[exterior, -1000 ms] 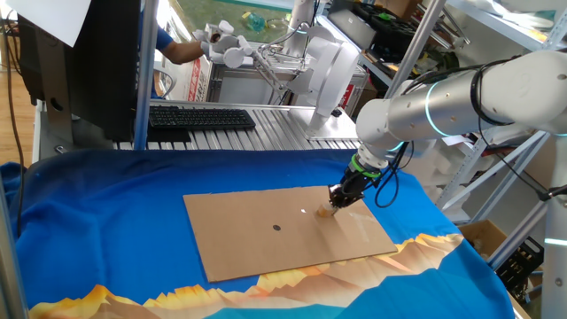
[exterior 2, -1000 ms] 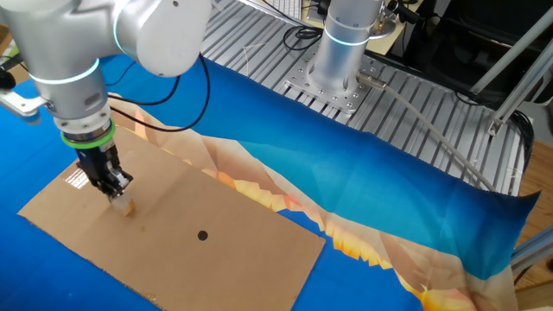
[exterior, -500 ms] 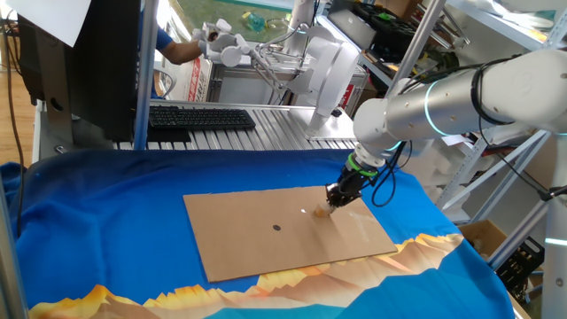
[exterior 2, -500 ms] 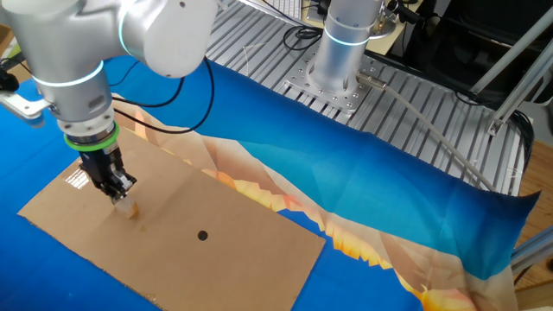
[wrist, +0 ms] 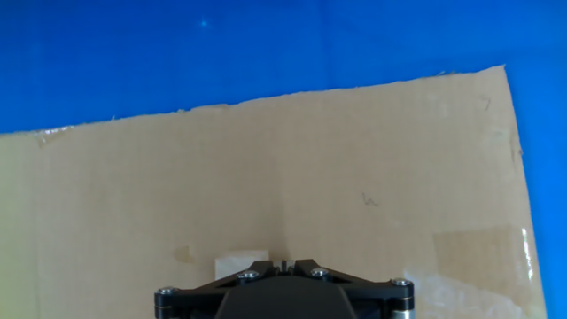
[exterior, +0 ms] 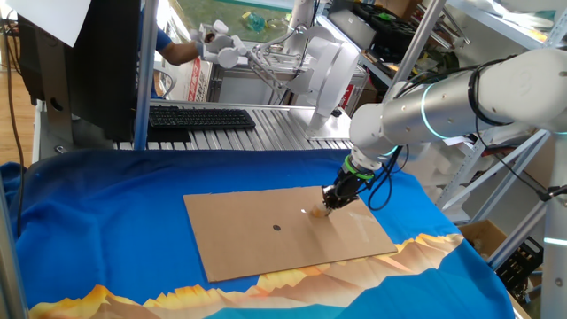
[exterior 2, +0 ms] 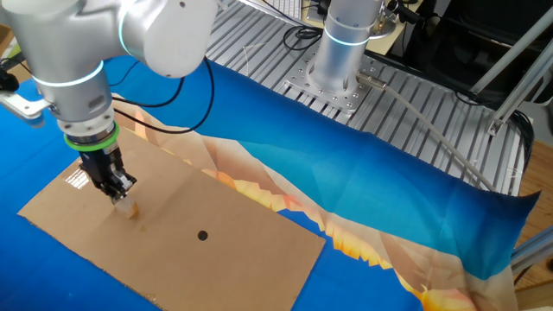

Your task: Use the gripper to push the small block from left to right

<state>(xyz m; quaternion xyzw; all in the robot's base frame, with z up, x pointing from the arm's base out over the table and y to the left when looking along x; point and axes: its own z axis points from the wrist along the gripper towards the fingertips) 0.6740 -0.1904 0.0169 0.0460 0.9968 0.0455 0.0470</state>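
From my station I see a cardboard sheet (exterior: 288, 230) lying flat on a cloth (exterior: 106, 221) that covers the table. A dot (exterior: 276, 227) sits near the middle of the sheet. The gripper (exterior: 328, 206) stands over the sheet's right part, tip down at the small block (exterior: 321, 213), which rests on the sheet to the right of the dot, well apart from it. Behind the cloth lies a keyboard (exterior: 199, 117) on a slatted metal surface (exterior 2: 406, 95). In the other fixed view, the arm's base (exterior 2: 346, 43) stands on that surface, beyond the cloth's far edge
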